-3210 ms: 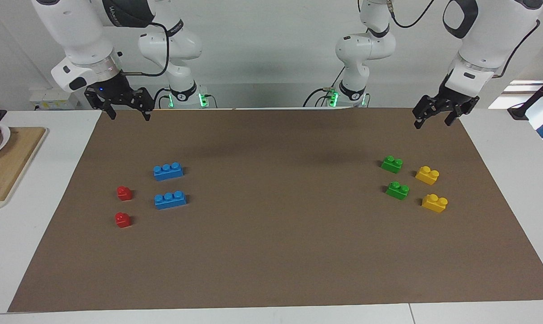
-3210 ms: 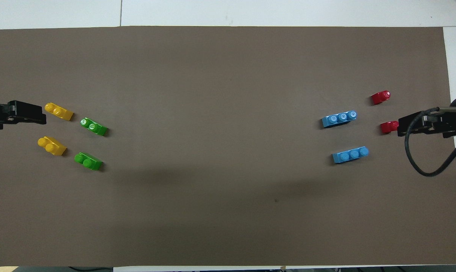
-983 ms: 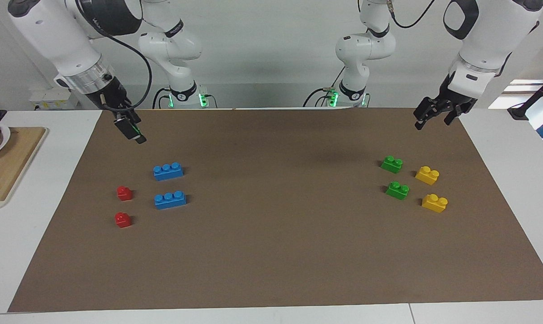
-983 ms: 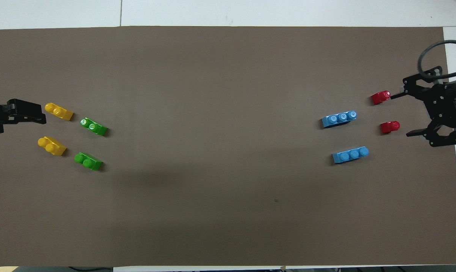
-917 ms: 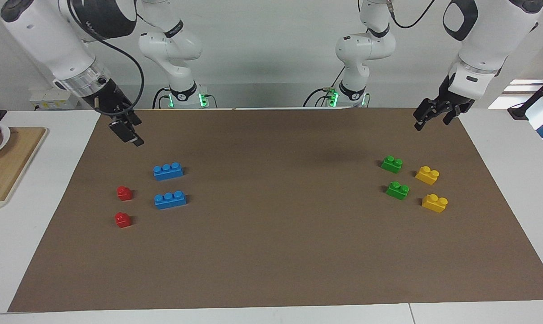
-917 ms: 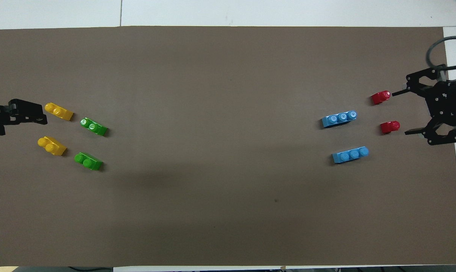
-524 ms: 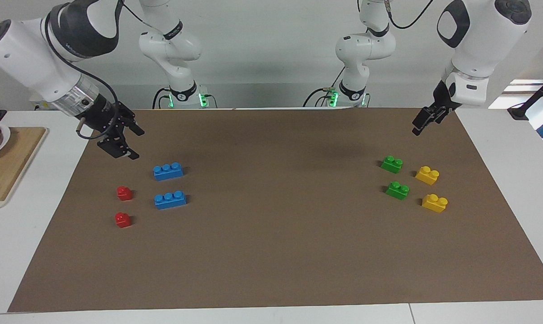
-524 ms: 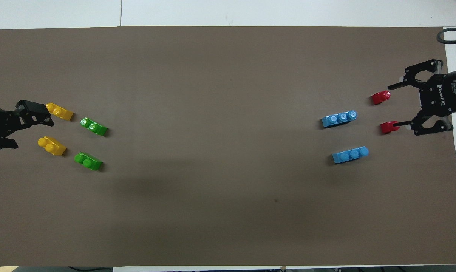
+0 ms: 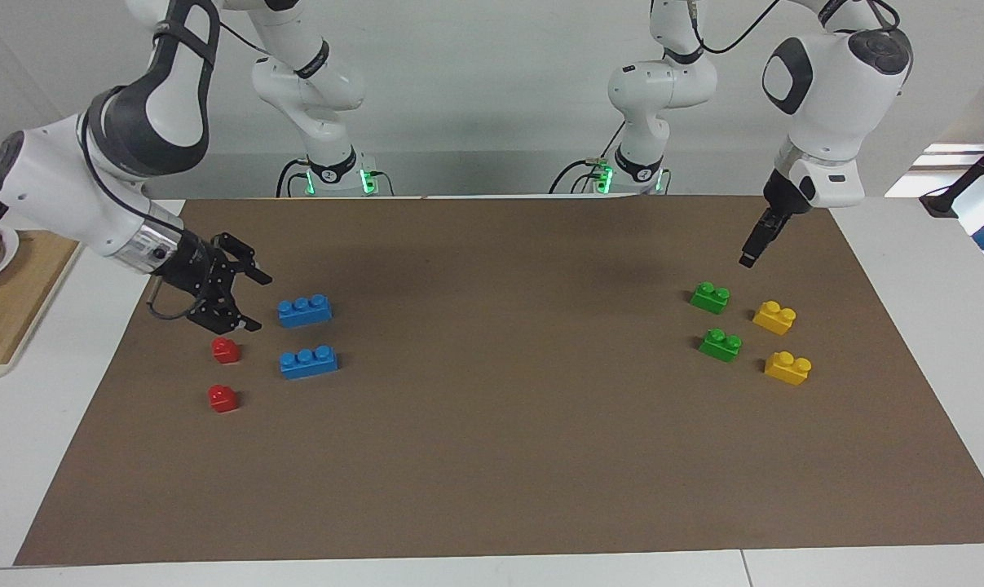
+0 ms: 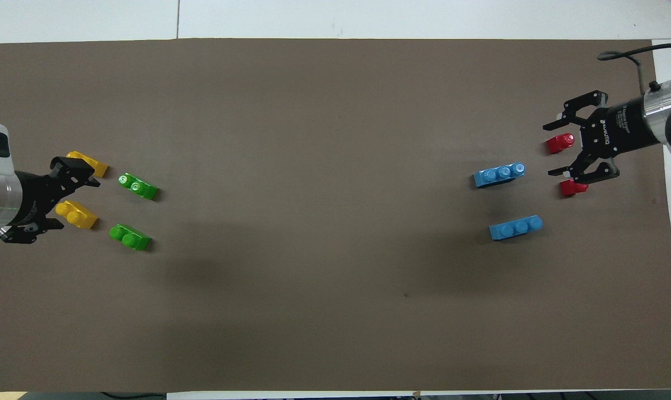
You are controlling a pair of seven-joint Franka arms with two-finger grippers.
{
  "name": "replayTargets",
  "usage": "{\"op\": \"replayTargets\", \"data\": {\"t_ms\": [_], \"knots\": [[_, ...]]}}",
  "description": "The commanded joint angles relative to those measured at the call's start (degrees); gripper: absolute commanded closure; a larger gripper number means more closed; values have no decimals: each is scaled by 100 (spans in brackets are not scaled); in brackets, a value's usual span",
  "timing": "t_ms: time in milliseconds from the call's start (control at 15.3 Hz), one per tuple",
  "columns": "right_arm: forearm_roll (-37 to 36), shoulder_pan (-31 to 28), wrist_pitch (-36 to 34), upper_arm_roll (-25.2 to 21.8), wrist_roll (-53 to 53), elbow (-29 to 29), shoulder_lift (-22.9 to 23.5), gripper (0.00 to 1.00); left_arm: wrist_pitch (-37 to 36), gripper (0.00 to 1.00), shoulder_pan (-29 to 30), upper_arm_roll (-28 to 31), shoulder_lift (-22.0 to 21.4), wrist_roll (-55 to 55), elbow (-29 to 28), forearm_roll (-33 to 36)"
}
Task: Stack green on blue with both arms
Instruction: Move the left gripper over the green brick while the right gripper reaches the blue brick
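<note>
Two blue three-stud bricks lie on the brown mat toward the right arm's end, one nearer the robots [image 9: 304, 311] [image 10: 516, 227] and one farther [image 9: 308, 362] [image 10: 499, 174]. Two green two-stud bricks lie toward the left arm's end, one nearer [image 9: 710, 297] [image 10: 130, 237] and one farther [image 9: 721, 344] [image 10: 138, 186]. My right gripper [image 9: 247, 302] [image 10: 553, 151] is open and empty. It hangs high above the red bricks, touching nothing. My left gripper [image 9: 748, 258] [image 10: 63, 203] is open and empty, raised over the mat by the green and yellow bricks.
Two red one-stud bricks [image 9: 225, 350] [image 9: 222, 398] lie beside the blue ones. Two yellow two-stud bricks [image 9: 774, 317] [image 9: 787, 367] lie beside the green ones. A wooden board [image 9: 11, 310] with a plate lies off the mat [image 9: 492, 456] at the right arm's end.
The right gripper has come down from the mat's robot-side edge to high above the red bricks. The left gripper has turned and sunk toward the green bricks. No brick has moved.
</note>
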Motion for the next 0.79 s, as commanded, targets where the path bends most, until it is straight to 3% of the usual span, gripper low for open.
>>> {"op": "replayTargets", "data": {"t_ms": [0,197,393,721], "knots": [[241,-79,243,34,-459,-14,156,8,481,0,40,-1,344,-465,-78,42],[294,-158,297,34,-977,-14,446,8,807,0,101,-9,758,-1002,-43,25],[330,-167,393,43,-1242,-5,622,7,808,0,285,-9,1110,-1021,88,-343],[531,-106,744,43,-1489,-145,842,7,808,0,295,-9,1646,-1021,414,-371]]}}
